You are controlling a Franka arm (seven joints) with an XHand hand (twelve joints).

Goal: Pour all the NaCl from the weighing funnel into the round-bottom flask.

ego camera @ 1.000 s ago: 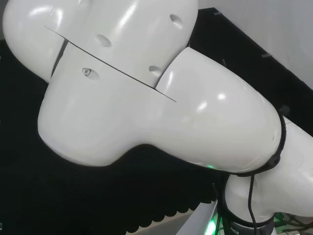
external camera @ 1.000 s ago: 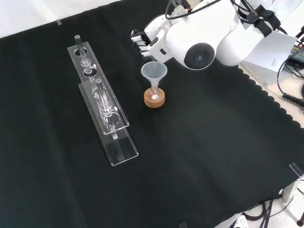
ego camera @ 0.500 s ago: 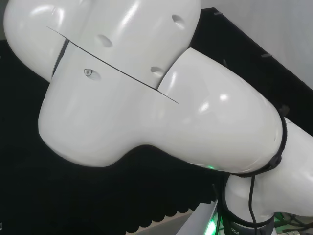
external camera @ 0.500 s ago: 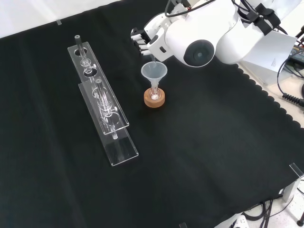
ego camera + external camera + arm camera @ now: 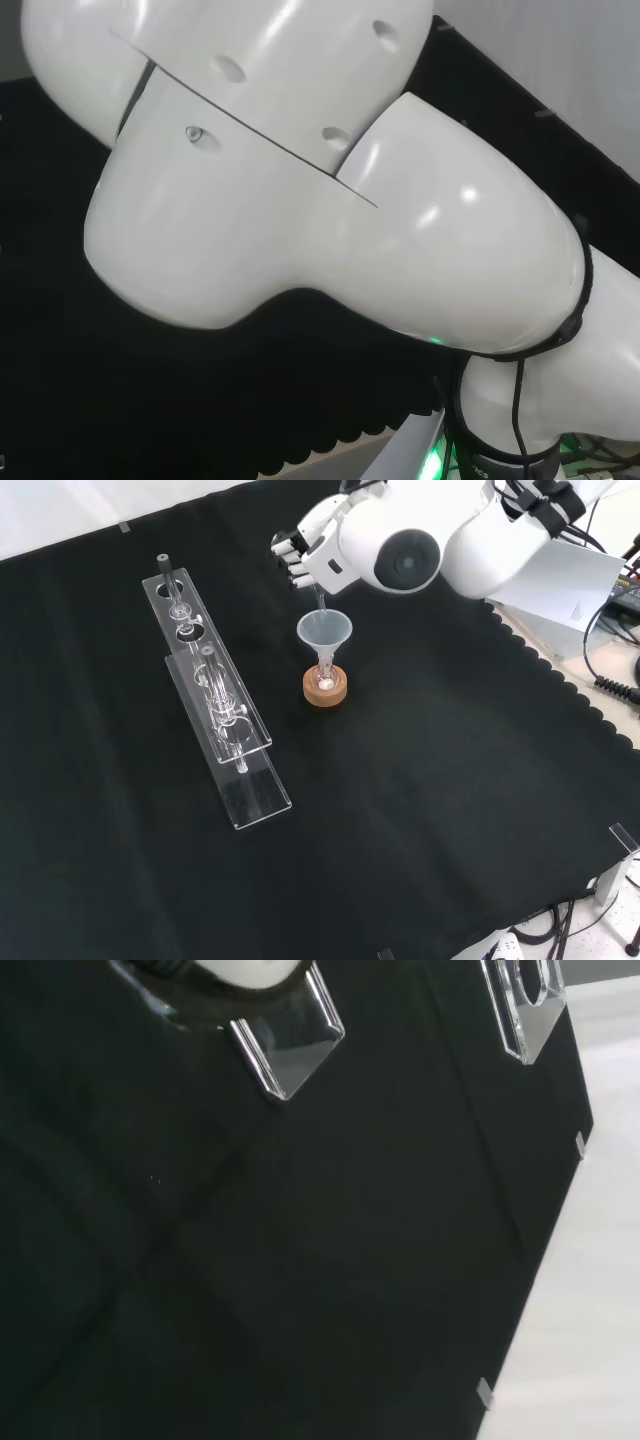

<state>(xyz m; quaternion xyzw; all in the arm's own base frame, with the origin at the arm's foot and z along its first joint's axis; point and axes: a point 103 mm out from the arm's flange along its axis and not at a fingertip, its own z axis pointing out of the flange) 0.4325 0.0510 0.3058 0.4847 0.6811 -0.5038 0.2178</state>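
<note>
Observer: Head view first. What to log?
Recorder: White arm links (image 5: 300, 200) across most of the frame, black cloth (image 5: 100, 400) underneath.

Observer: Front view. Position of hand?
Recorder: Hand (image 5: 297, 555) at upper centre, just left of the big link with round grey cap (image 5: 405, 558). Fingers (image 5: 287, 548) curled, closed on weighing funnel (image 5: 320, 596); thin clear stem seen pointing down, just above mouth of wide plastic funnel (image 5: 324, 631). Body of weighing funnel hidden by hand and link.

Observer: Flask?
Recorder: Round-bottom flask (image 5: 325, 676) upright on cork ring (image 5: 326, 692), wide funnel seated in its neck. Small pale spot inside flask; amount cannot be told. Clear rack (image 5: 214, 692) well to the left, lying at a slant, glass pieces in its holes.

Observer: Wrist view?
Recorder: Blurred white part of hand (image 5: 245, 968) at frame edge. Black cloth, two clear rack ends (image 5: 290, 1055), pale bench edge (image 5: 590, 1310) beyond the cloth.
</note>
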